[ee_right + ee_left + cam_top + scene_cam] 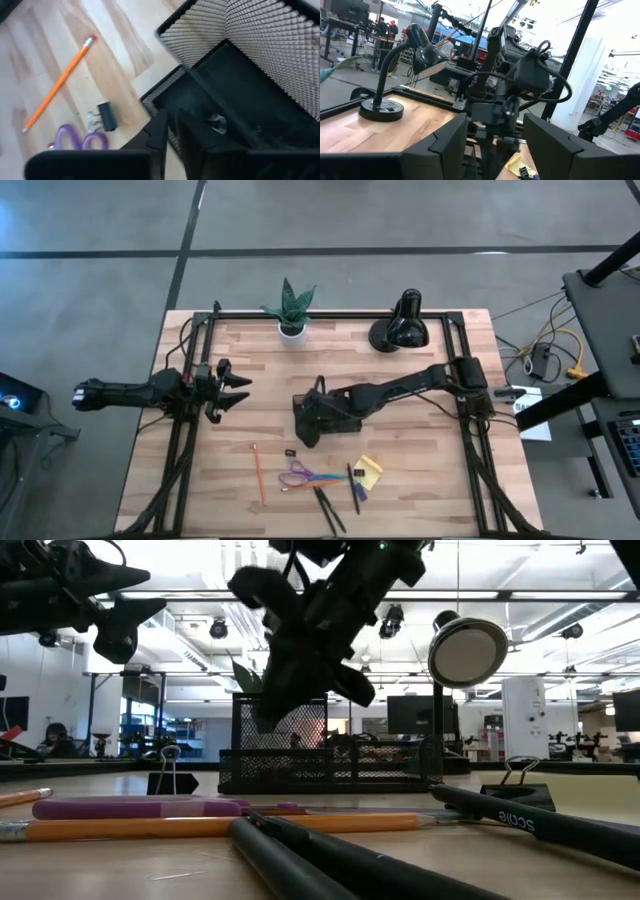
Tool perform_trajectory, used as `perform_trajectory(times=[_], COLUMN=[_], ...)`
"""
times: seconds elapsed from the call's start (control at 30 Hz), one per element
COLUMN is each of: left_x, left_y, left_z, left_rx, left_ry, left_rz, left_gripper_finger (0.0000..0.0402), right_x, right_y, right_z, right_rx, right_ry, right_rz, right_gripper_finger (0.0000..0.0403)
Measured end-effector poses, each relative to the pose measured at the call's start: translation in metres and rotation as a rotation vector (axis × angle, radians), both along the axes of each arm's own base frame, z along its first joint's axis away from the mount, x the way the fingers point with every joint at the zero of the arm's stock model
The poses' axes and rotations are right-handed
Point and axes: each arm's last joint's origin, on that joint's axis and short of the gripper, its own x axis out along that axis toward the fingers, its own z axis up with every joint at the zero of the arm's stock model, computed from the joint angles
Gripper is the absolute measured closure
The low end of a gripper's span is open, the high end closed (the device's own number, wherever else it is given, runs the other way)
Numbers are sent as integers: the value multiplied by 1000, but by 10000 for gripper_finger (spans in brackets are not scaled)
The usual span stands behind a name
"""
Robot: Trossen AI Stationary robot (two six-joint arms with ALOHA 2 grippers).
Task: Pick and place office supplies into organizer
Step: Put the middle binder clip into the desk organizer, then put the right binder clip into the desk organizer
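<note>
A pale wooden table (420, 480) framed by dark rails stands in an open workshop, with a potted plant (291, 308) and a black desk lamp (402, 325) along its far edge. The right gripper (318, 424) hangs directly over the black mesh organizer (322, 412) at table centre; in its wrist view the two fingers (159, 131) stand nearly together, only a narrow slot between them, above a low front compartment. A small metallic piece lies in that compartment just past the fingertips; whether the fingers have hold of anything cannot be told. The loose supplies all lie on the near side of the organizer, away from the plant and lamp: the small black clip (290, 452) closest to the right fingers, then the orange pencil (258, 471), its long axis running roughly front to back and its eraser end toward the organizer, the purple-handled scissors (300, 476) lying crosswise, the black pens (328, 508) and the yellow sticky-note pad (368, 471). The left gripper (226, 388) waits at the left rail, fingers partly open and empty, well apart from every item. By judgement the right arm is nearer to each remaining piece, and the clip calls for the shortest reach from the organizer.
</note>
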Motion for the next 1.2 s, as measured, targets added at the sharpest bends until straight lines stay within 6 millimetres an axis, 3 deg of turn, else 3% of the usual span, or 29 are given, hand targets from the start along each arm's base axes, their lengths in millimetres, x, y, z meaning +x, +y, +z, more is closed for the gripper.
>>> perform_trajectory(times=[0.13,0.2,0.3,0.43,0.67,0.8,0.9,1.2], left_x=[0,0,0,0,0,0,0,0], left_y=[0,0,0,0,0,0,0,0], left_z=[0,0,0,0,0,0,0,0], left_rx=[0,0,0,0,0,0,0,0], left_ry=[0,-1,-1,-1,-1,-1,-1,0], left_rz=[0,0,0,0,0,0,0,0], left_gripper_finger=[220,220,220,220,220,220,220,220], right_x=[-2,-4,-17,-48,-85,-96,-106,-119], right_y=[1,6,27,59,110,138,153,168], right_z=[1,2,14,33,25,11,8,5], right_rx=[18,28,-37,-169,-227,-233,-363,-421], right_ry=[19,30,55,161,290,326,323,301], right_rz=[-3,75,288,500,683,667,570,516], right_gripper_finger=[319,298,275,262,261,265,272,273])
